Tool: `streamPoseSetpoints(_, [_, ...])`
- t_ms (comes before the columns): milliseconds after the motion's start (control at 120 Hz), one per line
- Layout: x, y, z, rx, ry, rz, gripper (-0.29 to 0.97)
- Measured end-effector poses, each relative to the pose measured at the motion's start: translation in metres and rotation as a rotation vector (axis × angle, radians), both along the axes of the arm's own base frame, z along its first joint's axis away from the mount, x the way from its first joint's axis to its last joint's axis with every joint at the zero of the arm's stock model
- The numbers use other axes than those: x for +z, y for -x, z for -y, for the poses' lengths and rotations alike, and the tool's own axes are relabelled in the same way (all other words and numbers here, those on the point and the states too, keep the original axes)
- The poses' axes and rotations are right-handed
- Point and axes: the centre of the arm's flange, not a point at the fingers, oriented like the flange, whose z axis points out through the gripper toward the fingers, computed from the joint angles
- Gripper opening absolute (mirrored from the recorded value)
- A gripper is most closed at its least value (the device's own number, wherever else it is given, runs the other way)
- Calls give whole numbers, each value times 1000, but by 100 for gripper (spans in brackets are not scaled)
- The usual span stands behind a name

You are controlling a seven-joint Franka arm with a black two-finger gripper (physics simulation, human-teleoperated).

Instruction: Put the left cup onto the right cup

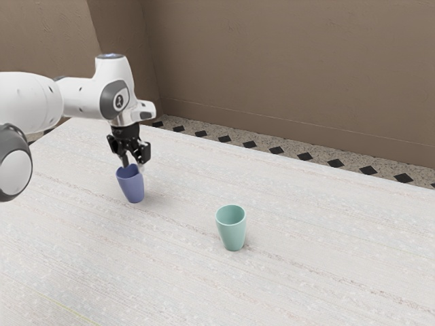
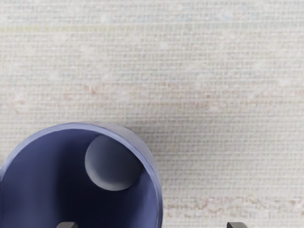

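Note:
The left cup is blue-purple (image 1: 130, 185) and sits on the pale table (image 1: 306, 272), looking slightly tilted. My gripper (image 1: 129, 160) is right over its rim, open. In the wrist view the blue cup (image 2: 57, 190) is just under the hand: one fingertip (image 2: 66, 224) is inside its mouth and the other fingertip (image 2: 236, 224) is well outside its wall, so the fingers straddle the rim without pinching it. The right cup is teal-green (image 1: 231, 227) and stands upright, mouth up, some way toward the exterior view's right of the blue cup.
The table is a wide pale woven surface with open room around both cups. A brown wall (image 1: 285, 61) and a strip of tiled floor (image 1: 306, 153) lie behind the table's far edge.

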Motion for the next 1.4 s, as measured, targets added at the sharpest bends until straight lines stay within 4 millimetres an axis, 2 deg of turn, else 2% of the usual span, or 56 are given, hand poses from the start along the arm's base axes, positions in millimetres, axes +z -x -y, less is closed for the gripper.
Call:
streamPoseSetpoints(808, [-48, -9, -1, 5, -3, -6, 37])
streamPoseSetpoints(908, [-51, -9, -1, 5, -4, -4, 30])
streamPoseSetpoints(1125, [-50, -10, -1, 3, -5, 2, 3])
streamPoseSetpoints(1400, [-48, -11, -1, 1, -6, 7, -8])
